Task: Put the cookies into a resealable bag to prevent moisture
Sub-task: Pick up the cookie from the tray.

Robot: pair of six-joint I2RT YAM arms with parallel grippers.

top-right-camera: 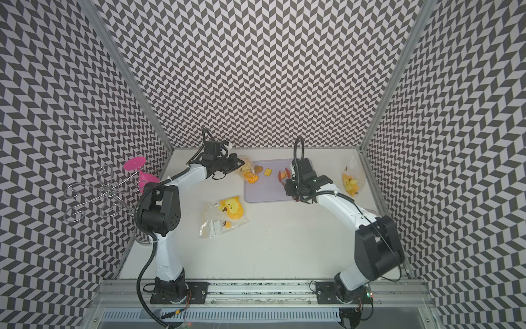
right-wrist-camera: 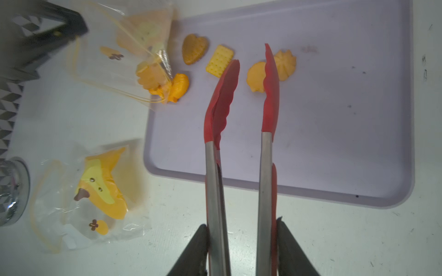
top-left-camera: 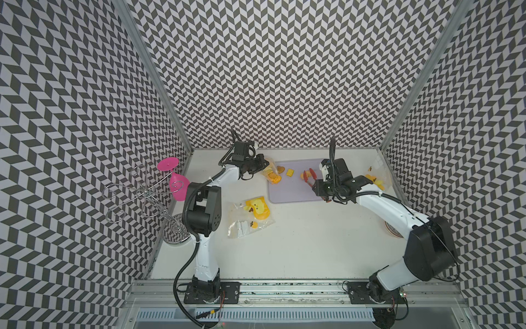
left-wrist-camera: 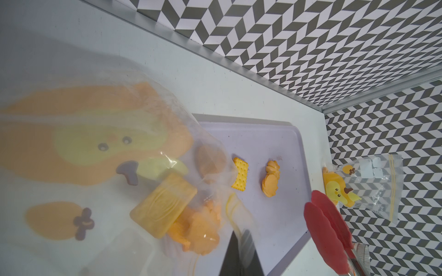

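White table (top-left-camera: pixel 299 242): my left gripper (top-left-camera: pixel 266 165) pinches the bag (right-wrist-camera: pixel 107 67), which blurs orange, yellow cookies (right-wrist-camera: pixel 151 76) at the tray (right-wrist-camera: pixel 334 119) edge; right gripper (right-wrist-camera: pixel 241 224) clasps tongs (right-wrist-camera: pixel 214 179).

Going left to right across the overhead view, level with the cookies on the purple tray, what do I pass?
Pink glass, left gripper shut on the cookie bag, square yellow cracker, red tongs in the right gripper, duck-print bag at far right.

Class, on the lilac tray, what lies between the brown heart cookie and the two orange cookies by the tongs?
A yellow rectangular cracker, flat on the tray, clearest in the right wrist view.
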